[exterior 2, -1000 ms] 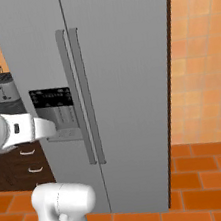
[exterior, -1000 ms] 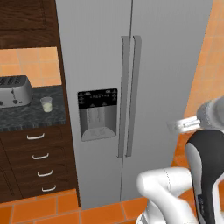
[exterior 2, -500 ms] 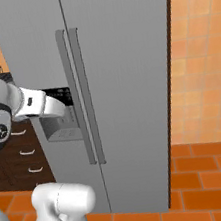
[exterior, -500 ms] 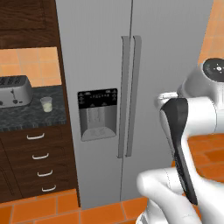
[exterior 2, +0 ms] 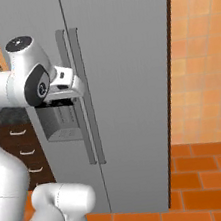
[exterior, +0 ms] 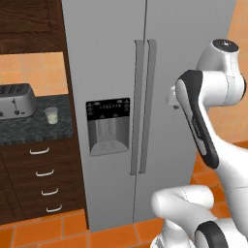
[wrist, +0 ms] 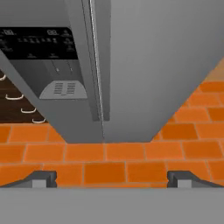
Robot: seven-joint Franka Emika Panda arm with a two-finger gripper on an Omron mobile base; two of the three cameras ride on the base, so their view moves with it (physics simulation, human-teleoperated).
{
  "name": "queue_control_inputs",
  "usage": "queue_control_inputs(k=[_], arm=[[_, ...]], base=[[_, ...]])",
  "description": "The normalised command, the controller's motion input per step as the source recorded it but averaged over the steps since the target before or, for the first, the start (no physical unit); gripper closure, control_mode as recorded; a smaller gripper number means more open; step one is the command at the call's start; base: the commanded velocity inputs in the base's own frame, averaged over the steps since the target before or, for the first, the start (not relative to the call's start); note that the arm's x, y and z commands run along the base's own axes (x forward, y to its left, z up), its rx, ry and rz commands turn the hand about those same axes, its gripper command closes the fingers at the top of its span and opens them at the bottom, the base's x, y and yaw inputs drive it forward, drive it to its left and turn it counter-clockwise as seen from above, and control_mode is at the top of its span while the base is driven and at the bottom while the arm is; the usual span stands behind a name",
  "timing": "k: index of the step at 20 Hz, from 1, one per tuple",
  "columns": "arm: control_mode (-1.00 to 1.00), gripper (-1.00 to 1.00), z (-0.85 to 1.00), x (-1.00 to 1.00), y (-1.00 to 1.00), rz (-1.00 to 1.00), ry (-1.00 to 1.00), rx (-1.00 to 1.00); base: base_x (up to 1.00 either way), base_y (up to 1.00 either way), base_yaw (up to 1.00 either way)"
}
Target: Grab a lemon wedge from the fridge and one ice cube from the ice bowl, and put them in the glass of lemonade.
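Orange floor tiles (exterior 2: 209, 178) and an orange tiled wall (exterior 2: 202, 52) frame the tall grey two-door fridge (exterior: 106, 58), both doors shut, its two long vertical handles (exterior: 144, 106) side by side at the centre seam; a black dispenser panel (exterior: 107, 109) with a recessed grey tray sits on the left door; left of the fridge a dark speckled counter (exterior: 29, 128) carries a silver toaster (exterior: 14, 100) and, just right of it, the small clear glass of pale lemonade (exterior: 51, 115), standing upright near the fridge's side; below the counter are dark wooden drawers (exterior: 41, 179) with curved pale pulls, above it a dark wooden cupboard (exterior: 29, 24); the white arm stands raised in front of the right door, its two-finger gripper (wrist: 112, 177) with jaws spread wide and nothing between them, looking down along the handles toward the floor; the shut doors stand between the gripper and whatever the fridge holds
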Motion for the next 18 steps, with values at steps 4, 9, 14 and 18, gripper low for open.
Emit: queue_control_inputs(k=[4, 9, 14, 18], arm=[[-1.00, -1.00, -0.07, 0.83, 0.12, 0.00, -0.03, 0.00], [-1.00, -1.00, -0.21, 0.88, 0.00, 0.00, -0.02, 0.02], [-1.00, -1.00, -0.28, 0.44, 0.19, 0.00, -0.14, 0.02], [-1.00, -1.00, -0.18, 0.56, 0.23, 0.00, -0.06, 0.00]], base=[[0.00, 0.00, 0.00], [0.00, 0.00, 0.00], [0.00, 0.00, 0.00], [0.00, 0.00, 0.00]])
